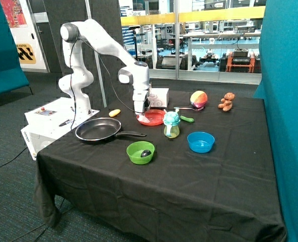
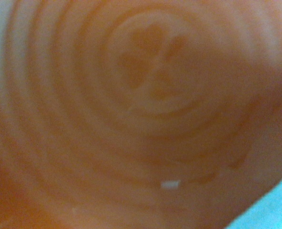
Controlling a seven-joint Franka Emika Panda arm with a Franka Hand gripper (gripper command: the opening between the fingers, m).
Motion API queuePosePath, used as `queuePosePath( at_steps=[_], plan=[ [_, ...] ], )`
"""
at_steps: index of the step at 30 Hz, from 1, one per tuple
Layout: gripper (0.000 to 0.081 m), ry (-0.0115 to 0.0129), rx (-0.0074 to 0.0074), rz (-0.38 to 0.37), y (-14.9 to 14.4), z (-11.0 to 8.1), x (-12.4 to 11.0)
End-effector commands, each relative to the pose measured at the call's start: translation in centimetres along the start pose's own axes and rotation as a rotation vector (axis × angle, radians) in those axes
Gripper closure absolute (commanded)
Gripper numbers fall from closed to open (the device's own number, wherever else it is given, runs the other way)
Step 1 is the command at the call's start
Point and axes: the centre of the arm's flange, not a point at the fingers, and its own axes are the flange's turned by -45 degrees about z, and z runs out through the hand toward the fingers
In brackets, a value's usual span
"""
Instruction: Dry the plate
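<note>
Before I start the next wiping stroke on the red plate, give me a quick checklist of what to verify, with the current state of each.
1. Hand is down at the plate: ok, it sits at the plate's edge nearest the frying pan.
2. Plate flat on the table: ok in the outside view.
3. Wrist camera sees the plate: ok, red ridged rings fill the view, very close.
4. A cloth is in the hand: cannot tell; something pale shows under it, unclear.
5. Hand open or shut: cannot tell.
6. Room beside the plate: not ok, the sippy cup stands right next to its rim.
</note>
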Motion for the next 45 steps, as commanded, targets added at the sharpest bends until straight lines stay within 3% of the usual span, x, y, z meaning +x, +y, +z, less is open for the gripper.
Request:
queuePosePath(
  at_steps=[1,10,18,30,39,45],
  plan=[
    [0.0808,0.005,-0.0035,-0.06,-3.9,0.5,-0.6],
    [0.0808,0.0049,-0.0036,-0.082,-7.3,1.0,1.5],
    [0.0808,0.0049,-0.0036,-0.077,-8.2,0.4,4.6],
    [0.0808,0.005,-0.0034,-0.01,-5.0,-0.6,7.5],
    [0.0808,0.0051,-0.0033,0.034,-1.7,-2.5,7.1],
    [0.0808,0.0051,-0.0033,0.019,-0.8,-4.2,6.4]
  ],
)
